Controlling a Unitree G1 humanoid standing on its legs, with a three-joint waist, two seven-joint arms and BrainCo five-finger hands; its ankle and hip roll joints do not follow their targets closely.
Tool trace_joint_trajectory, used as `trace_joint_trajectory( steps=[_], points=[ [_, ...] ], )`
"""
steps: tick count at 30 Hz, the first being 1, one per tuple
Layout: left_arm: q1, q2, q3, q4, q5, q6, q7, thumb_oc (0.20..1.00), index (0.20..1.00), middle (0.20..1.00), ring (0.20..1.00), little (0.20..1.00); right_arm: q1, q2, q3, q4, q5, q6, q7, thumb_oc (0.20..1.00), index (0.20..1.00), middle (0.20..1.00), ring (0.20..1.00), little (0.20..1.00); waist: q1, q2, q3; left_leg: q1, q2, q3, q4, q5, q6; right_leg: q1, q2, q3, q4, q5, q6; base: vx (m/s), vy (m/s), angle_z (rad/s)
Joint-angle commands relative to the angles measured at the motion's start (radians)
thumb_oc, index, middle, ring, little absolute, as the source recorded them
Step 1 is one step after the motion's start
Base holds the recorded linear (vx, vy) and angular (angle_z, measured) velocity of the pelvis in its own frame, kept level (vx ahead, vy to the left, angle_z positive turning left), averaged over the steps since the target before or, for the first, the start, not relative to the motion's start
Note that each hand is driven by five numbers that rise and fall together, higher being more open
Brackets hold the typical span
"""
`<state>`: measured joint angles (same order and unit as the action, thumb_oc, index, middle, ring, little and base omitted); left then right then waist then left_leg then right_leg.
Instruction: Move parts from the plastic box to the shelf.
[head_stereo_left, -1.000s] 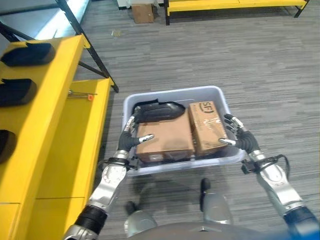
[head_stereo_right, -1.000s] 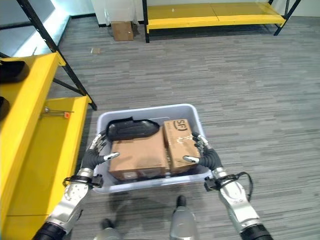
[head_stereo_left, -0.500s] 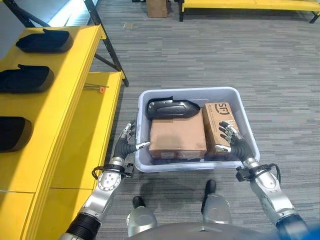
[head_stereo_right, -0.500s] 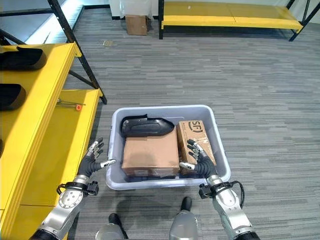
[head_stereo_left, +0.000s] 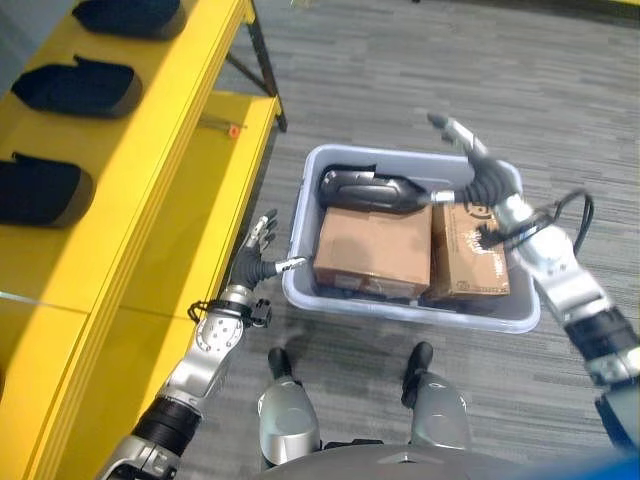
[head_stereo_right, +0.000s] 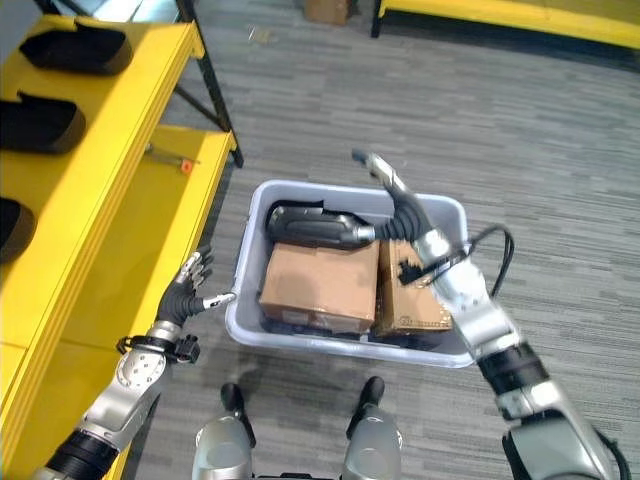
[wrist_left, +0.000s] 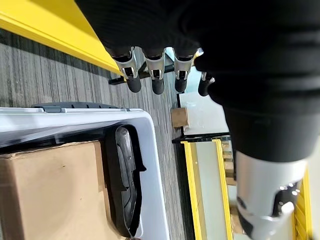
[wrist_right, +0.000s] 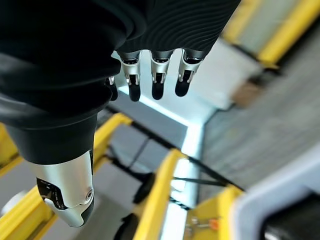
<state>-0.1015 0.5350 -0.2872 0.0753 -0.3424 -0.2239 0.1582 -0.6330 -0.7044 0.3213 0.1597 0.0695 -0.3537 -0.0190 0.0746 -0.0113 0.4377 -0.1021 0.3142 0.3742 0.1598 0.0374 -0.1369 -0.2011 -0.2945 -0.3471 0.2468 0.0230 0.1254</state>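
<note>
**Right hand raised over the box, left hand idle beside it**

On the far left stood the yellow shelf (head_stereo_left: 150, 130), with 3 black parts (head_stereo_left: 70, 88) lying in a row on its upper level, well apart from the box. A lower yellow level ran beside it, and a small orange-tipped tool (head_stereo_right: 170, 158) lay near its far end.

The left hand (head_stereo_left: 256, 262) hovered low between the shelf and the box, just beside the box's near left corner. Its fingers were spread and relaxed and held nothing; in its own wrist view they (wrist_left: 156, 77) stood straight in a row, clear of the box rim.

The box (head_stereo_left: 305, 290), pale grey-blue plastic, sat on the grey striped floor (head_stereo_left: 400, 80). Inside it 1 more black part (head_stereo_left: 375, 190) lay across the far side. Nearer the robot was a big carton (head_stereo_left: 372, 248), and to its right a narrower carton (head_stereo_left: 468, 255), the 2 touching along their sides. These things filled most of the box.

The right hand (head_stereo_right: 395, 205) was up above the far right part of the box, over the black part's right end and the narrow carton. Its fingers were stretched out straight, pointing away from the robot, and grasped nothing. Its wrist view showed the fingers (wrist_right: 157, 75) in a straight row with shelf framing, wall, floor and the box's rim beyond them. I couldn't tell whether the thumb touched the black part.
</note>
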Motion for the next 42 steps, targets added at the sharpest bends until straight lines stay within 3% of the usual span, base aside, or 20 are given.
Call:
trace_joint_trajectory(
  steps=[1,8,15,17,20,27,30,32,34,35,40,41,42],
  points=[
    [-0.005,0.027,-0.021,-0.097,-0.021,-0.035,-0.006,1.000,1.000,1.000,1.000,1.000,0.002,-0.005,0.034,0.003,-0.050,0.027,-0.025,1.000,1.000,1.000,1.000,1.000,0.015,0.005,-0.006,-0.029,0.012,-0.013,0.058,-0.057,0.021,-0.001,-0.003,-0.035,0.120,-0.132,-0.005,-0.07,0.008,0.10],
    [-0.088,0.048,-0.068,-0.153,-0.039,-0.069,-0.005,1.000,1.000,1.000,1.000,1.000,-0.217,-0.057,0.173,0.223,-0.106,0.098,-0.121,1.000,1.000,1.000,1.000,1.000,0.060,0.036,0.082,-0.158,-0.010,-0.063,0.105,-0.045,0.022,-0.122,-0.027,-0.041,0.224,-0.154,-0.014,-0.09,-0.016,0.17],
    [-0.128,0.062,-0.091,-0.213,-0.063,-0.070,-0.015,1.000,1.000,1.000,1.000,1.000,-0.313,-0.054,0.235,0.406,-0.131,0.147,-0.164,1.000,1.000,1.000,1.000,1.000,0.082,0.055,0.082,-0.283,-0.032,-0.097,0.143,-0.063,0.022,-0.247,-0.047,-0.034,0.312,-0.195,-0.011,-0.01,-0.027,0.11],
    [-0.150,0.066,-0.099,-0.220,-0.076,-0.063,-0.008,1.000,1.000,1.000,1.000,1.000,-0.344,-0.051,0.266,0.472,-0.129,0.165,-0.225,1.000,1.000,1.000,1.000,1.000,0.086,0.059,0.082,-0.334,-0.036,-0.106,0.156,-0.060,0.026,-0.300,-0.048,-0.030,0.338,-0.200,-0.013,-0.04,-0.028,0.04],
    [-0.168,0.063,-0.104,-0.217,-0.090,-0.052,-0.012,1.000,1.000,1.000,1.000,1.000,-0.371,-0.043,0.272,0.505,-0.131,0.176,-0.239,1.000,1.000,1.000,1.000,1.000,0.084,0.064,0.082,-0.362,-0.036,-0.108,0.166,-0.061,0.027,-0.325,-0.045,-0.028,0.344,-0.202,-0.017,-0.03,0.005,0.08],
    [-0.232,0.070,-0.146,-0.193,-0.082,-0.030,-0.019,1.000,1.000,1.000,1.000,1.000,-0.483,-0.030,0.310,0.624,-0.244,0.215,-0.371,1.000,1.000,1.000,1.000,1.000,0.088,0.084,0.082,-0.458,-0.037,-0.108,0.196,-0.064,0.033,-0.417,-0.042,-0.033,0.377,-0.203,-0.029,-0.02,0.000,0.00],
    [-0.246,0.060,-0.161,-0.186,-0.091,-0.023,0.005,1.000,1.000,1.000,1.000,1.000,-0.512,-0.013,0.307,0.644,-0.141,0.206,-0.456,1.000,1.000,1.000,1.000,1.000,0.086,0.098,0.082,-0.482,-0.040,-0.106,0.196,-0.061,0.037,-0.440,-0.038,-0.030,0.379,-0.203,-0.034,-0.02,0.046,0.00],
    [-0.241,0.044,-0.163,-0.191,-0.093,-0.021,0.027,1.000,1.000,1.000,1.000,1.000,-0.494,0.027,0.215,0.626,0.098,0.108,-0.509,1.000,1.000,1.000,1.000,1.000,0.081,0.111,0.082,-0.488,-0.045,-0.099,0.190,-0.059,0.037,-0.449,-0.034,-0.026,0.373,-0.203,-0.037,0.00,0.097,-0.02],
    [-0.230,0.037,-0.152,-0.212,-0.084,-0.009,0.043,1.000,1.000,1.000,1.000,1.000,-0.436,0.064,0.118,0.543,0.126,0.039,-0.493,1.000,1.000,1.000,1.000,1.000,0.071,0.120,0.082,-0.489,-0.052,-0.094,0.184,-0.059,0.037,-0.454,-0.032,-0.021,0.371,-0.205,-0.036,0.01,0.101,-0.06],
    [-0.228,0.036,-0.151,-0.214,-0.083,-0.007,0.045,1.000,1.000,1.000,1.000,1.000,-0.424,0.069,0.103,0.523,0.118,0.040,-0.486,1.000,1.000,1.000,1.000,1.000,0.070,0.121,0.082,-0.489,-0.053,-0.093,0.183,-0.059,0.037,-0.454,-0.031,-0.020,0.371,-0.206,-0.035,0.01,0.068,-0.05],
    [-0.217,0.011,-0.140,-0.223,-0.053,0.006,0.058,1.000,1.000,1.000,1.000,1.000,-0.337,0.124,0.053,0.291,-0.174,0.121,-0.489,1.000,1.000,1.000,1.000,1.000,0.052,0.129,0.082,-0.482,-0.063,-0.078,0.175,-0.061,0.039,-0.459,-0.029,-0.002,0.365,-0.204,-0.031,0.01,0.040,-0.06],
    [-0.223,0.004,-0.142,-0.221,-0.052,0.009,0.063,1.000,1.000,1.000,1.000,1.000,-0.348,0.129,0.086,0.239,-0.336,0.199,-0.484,1.000,1.000,1.000,1.000,1.000,0.049,0.132,0.082,-0.476,-0.064,-0.072,0.170,-0.060,0.038,-0.457,-0.027,0.003,0.358,-0.202,-0.030,0.01,0.038,-0.06],
    [-0.226,0.003,-0.144,-0.219,-0.055,0.008,0.064,1.000,1.000,1.000,1.000,1.000,-0.363,0.125,0.109,0.237,-0.389,0.222,-0.478,1.000,1.000,1.000,1.000,1.000,0.050,0.134,0.082,-0.473,-0.065,-0.070,0.169,-0.060,0.038,-0.454,-0.027,0.004,0.355,-0.201,-0.031,0.01,0.034,-0.05]
  ],
)
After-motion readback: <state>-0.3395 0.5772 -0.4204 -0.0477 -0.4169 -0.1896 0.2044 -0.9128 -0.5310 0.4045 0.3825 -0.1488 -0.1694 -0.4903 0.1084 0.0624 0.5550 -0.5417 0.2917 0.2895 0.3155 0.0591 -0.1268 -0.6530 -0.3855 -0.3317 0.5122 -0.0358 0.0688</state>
